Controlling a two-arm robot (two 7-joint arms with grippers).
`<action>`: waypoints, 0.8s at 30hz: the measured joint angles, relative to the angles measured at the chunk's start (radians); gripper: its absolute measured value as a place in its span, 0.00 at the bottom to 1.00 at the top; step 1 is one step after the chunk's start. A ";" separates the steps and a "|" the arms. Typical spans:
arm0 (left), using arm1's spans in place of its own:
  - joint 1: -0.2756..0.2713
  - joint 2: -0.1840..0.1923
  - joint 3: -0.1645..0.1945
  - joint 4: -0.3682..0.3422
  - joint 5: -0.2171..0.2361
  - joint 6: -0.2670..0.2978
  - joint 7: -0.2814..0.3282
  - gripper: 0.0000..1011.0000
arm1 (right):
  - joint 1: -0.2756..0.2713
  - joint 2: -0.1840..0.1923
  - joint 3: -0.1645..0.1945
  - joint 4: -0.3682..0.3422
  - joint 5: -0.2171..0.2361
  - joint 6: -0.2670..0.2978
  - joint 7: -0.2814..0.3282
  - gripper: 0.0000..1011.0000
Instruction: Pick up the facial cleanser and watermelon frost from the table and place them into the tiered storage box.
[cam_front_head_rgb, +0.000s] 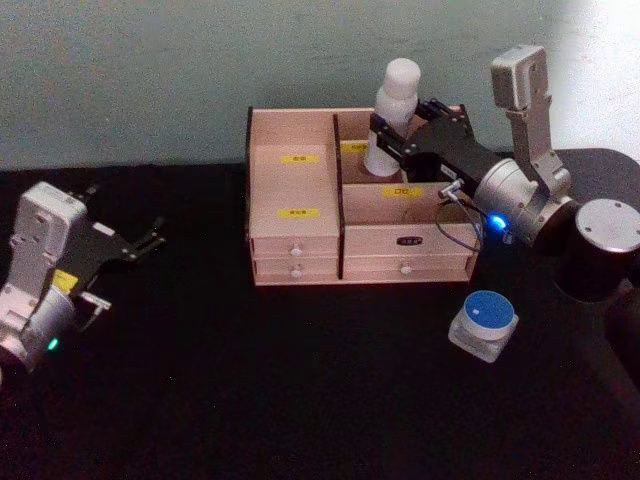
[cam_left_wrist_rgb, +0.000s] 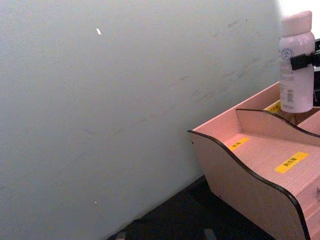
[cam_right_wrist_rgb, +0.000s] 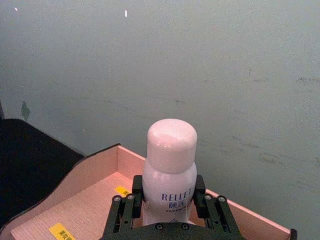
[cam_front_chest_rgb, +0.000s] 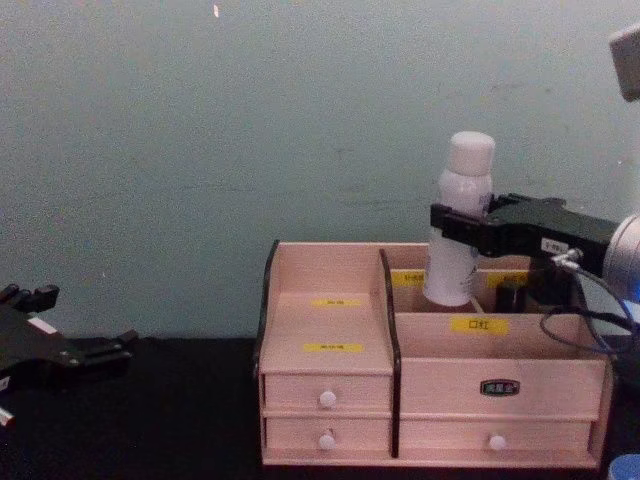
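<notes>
The facial cleanser (cam_front_head_rgb: 393, 105), a white bottle with a rounded cap, is held above a back compartment of the tiered storage box (cam_front_head_rgb: 290, 190), right of its divider. My right gripper (cam_front_head_rgb: 385, 140) is shut on the bottle's body, one finger on each side (cam_right_wrist_rgb: 136, 192). From the side, the bottle (cam_front_chest_rgb: 460, 220) has its base still above the box's (cam_front_chest_rgb: 330, 330) walls. The watermelon frost (cam_front_head_rgb: 484, 322), a small clear jar with a blue lid, sits on the black table right of the box's front. My left gripper (cam_front_head_rgb: 150, 240) rests open at the far left, holding nothing.
The box stands against a pale green wall (cam_front_head_rgb: 150, 80), with two rows of white-knobbed drawers (cam_front_chest_rgb: 327, 398) facing me. Its left stepped compartments (cam_left_wrist_rgb: 270, 155) carry yellow labels and nothing else. Black tabletop (cam_front_head_rgb: 250, 380) stretches in front of and to the left of the box.
</notes>
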 joint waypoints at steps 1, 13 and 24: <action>0.000 0.000 0.000 0.000 0.000 0.000 0.000 0.99 | 0.002 -0.001 0.000 0.004 -0.002 0.000 0.000 0.59; 0.000 0.000 0.000 0.000 0.000 0.000 0.000 0.99 | 0.028 -0.019 -0.006 0.062 -0.023 -0.010 0.004 0.59; 0.000 0.000 0.000 0.000 0.000 0.000 0.000 0.99 | 0.049 -0.029 -0.019 0.113 -0.051 0.010 0.003 0.59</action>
